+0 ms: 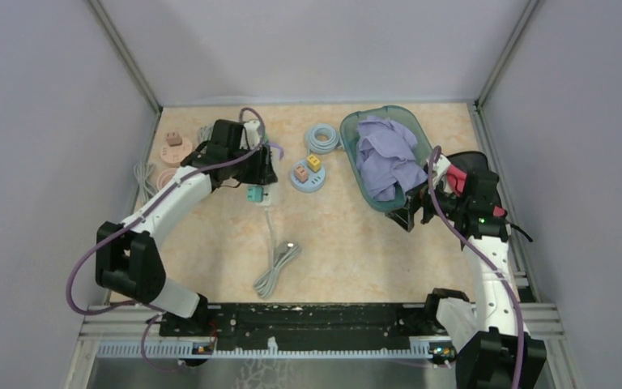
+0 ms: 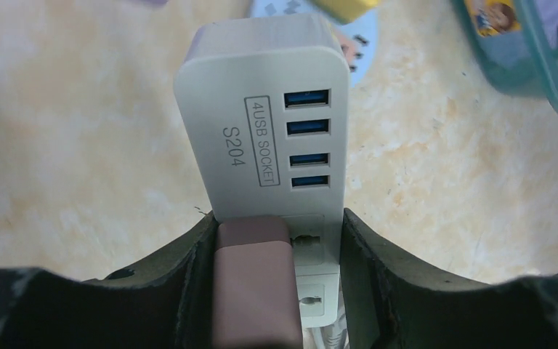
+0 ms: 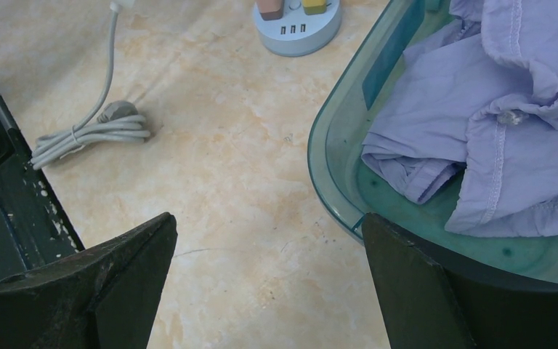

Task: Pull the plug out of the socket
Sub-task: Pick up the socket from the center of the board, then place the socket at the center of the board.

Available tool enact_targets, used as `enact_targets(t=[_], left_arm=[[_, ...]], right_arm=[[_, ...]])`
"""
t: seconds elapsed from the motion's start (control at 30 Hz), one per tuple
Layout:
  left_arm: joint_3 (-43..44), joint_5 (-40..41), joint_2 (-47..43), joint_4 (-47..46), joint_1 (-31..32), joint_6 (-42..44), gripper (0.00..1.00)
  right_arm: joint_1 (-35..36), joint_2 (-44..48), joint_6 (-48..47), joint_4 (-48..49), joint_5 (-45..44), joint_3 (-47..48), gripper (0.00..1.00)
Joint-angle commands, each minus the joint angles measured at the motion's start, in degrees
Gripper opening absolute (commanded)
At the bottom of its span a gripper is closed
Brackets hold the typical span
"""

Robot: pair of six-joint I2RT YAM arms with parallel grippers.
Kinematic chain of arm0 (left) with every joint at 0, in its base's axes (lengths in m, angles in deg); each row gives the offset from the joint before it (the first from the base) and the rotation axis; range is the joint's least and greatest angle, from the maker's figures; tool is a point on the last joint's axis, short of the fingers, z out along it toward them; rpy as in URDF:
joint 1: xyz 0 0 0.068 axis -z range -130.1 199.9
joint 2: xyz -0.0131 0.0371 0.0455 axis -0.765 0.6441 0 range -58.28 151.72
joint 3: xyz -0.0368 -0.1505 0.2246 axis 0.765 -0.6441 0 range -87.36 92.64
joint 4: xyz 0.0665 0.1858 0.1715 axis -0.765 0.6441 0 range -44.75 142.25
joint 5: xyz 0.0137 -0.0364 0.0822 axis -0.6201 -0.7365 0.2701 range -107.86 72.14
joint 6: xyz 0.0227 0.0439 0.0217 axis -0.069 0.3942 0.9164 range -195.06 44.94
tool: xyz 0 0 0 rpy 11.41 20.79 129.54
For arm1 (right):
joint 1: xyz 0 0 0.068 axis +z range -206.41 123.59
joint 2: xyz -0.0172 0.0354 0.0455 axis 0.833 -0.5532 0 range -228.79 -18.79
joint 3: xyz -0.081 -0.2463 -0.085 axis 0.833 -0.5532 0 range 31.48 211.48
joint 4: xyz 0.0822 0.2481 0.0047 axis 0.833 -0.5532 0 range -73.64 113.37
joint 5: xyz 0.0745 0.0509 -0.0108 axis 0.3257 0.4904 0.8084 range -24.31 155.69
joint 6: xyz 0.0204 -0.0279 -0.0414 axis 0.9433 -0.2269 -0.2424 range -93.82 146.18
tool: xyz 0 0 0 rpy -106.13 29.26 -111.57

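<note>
Top view: shows left gripper [image 1: 257, 168] down on white power strip [image 1: 270, 197], left of centre on worktop [image 1: 356, 243]. Puts right gripper [image 1: 411, 212] beside teal basin [image 1: 389, 134], well apart.

Left wrist: shows brown plug [image 2: 254, 291] seated in strip, just below USB ports [image 2: 307, 138]. Narrowed to strip width, touching plug on one side and strip edge on the other; cannot tell if clamped. Risk on pull: strip lifted along with plug, or plug tilted and pins bound.

Right wrist: spread wide, holding nothing, beside basin; offers strip no hold-down.
</note>
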Motion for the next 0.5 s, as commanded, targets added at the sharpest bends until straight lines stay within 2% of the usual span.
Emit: enact_targets(t=[0.0,0.17,0.27,0.47], left_arm=[[8.58,-6.01,0.47,1.27,6.29,25.97,0.00],[11.98,-8.50,2.15,8.78,16.06,49.09,0.00],[12.30,-9.41,3.77,10.88,21.94,59.43,0.01],[14.78,-15.30,9.86,12.75,28.32,64.94,0.00]], right_arm=[[0.36,1.11,-1.60,0.81,2.15,1.78,0.99],[0.26,1.13,-1.57,0.61,2.26,2.15,0.99],[0.20,1.08,-1.69,-0.34,1.20,3.46,0.99],[-2.46,1.73,-0.86,-0.85,-3.76,5.05,0.99]])
